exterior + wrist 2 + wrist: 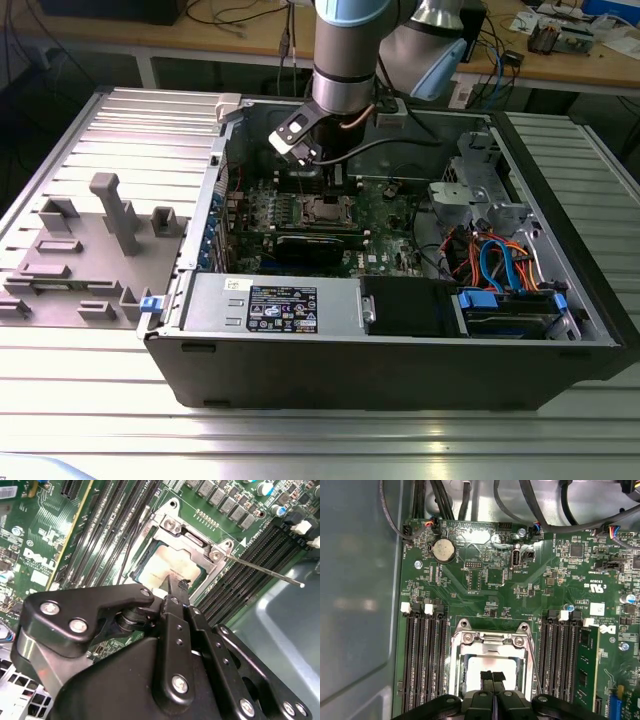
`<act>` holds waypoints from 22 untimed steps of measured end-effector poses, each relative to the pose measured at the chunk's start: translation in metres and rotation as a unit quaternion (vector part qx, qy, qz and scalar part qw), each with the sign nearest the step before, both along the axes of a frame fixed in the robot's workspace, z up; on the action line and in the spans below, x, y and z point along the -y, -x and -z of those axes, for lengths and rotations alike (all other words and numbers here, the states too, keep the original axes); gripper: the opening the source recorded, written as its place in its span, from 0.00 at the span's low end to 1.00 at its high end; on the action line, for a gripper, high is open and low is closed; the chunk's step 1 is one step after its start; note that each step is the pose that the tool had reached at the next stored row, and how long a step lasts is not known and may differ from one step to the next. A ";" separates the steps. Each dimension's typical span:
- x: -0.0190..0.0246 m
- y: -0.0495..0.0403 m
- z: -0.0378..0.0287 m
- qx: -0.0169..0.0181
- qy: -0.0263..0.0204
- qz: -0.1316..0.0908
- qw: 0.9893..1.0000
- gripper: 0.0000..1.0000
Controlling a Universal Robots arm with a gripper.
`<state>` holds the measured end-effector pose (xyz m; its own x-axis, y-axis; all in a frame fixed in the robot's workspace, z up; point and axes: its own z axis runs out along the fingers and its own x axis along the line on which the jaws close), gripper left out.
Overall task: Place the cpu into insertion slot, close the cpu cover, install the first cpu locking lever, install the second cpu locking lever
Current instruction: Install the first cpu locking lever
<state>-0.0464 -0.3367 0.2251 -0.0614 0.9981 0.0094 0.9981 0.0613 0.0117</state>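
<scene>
An open computer case [400, 370] lies on its side on the ribbed metal tabletop [300, 440], with the arm [345, 60] reaching down into it from above. Inside the case, the green motherboard [390, 205] lines the bottom. A grey power supply box [280, 305] with a label sits along the near wall. A drive bay trailing blue and orange cables [500, 265] fills the corner at the exterior view's right. The insertion slot [325, 210] sits near the middle of the board, between banks of long black memory slots [425, 665]. It holds the cpu [470, 667], which lies flat in it with its dull metal top showing. The cpu cover [455, 655] appears to be lying down around the chip, framing it through its square opening, though I cannot tell whether it is fully seated. A thin locking lever [265, 571] sticks out from one corner of the socket and angles away over the memory slots, not latched. The gripper [172, 585] hangs directly over the socket with its black fingers [487, 677] pressed together and nothing visible between them. Its tip is right at the cpu, but I cannot tell whether it touches. A coin battery [443, 550] sits on the board farther off. On the tabletop at the exterior view's left, outside the case, lies a grey moulded tray [90, 250] with upright posts.
</scene>
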 end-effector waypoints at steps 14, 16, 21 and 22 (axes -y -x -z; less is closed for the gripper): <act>0.0000 0.0001 -0.0015 0.000 0.001 0.000 1.000 0.11; 0.0000 0.0001 -0.0015 0.000 0.001 -0.006 1.000 0.11; 0.0000 0.0000 -0.0014 0.000 0.001 -0.045 0.999 0.11; 0.0000 0.0001 -0.0014 0.000 0.001 -0.053 0.999 0.11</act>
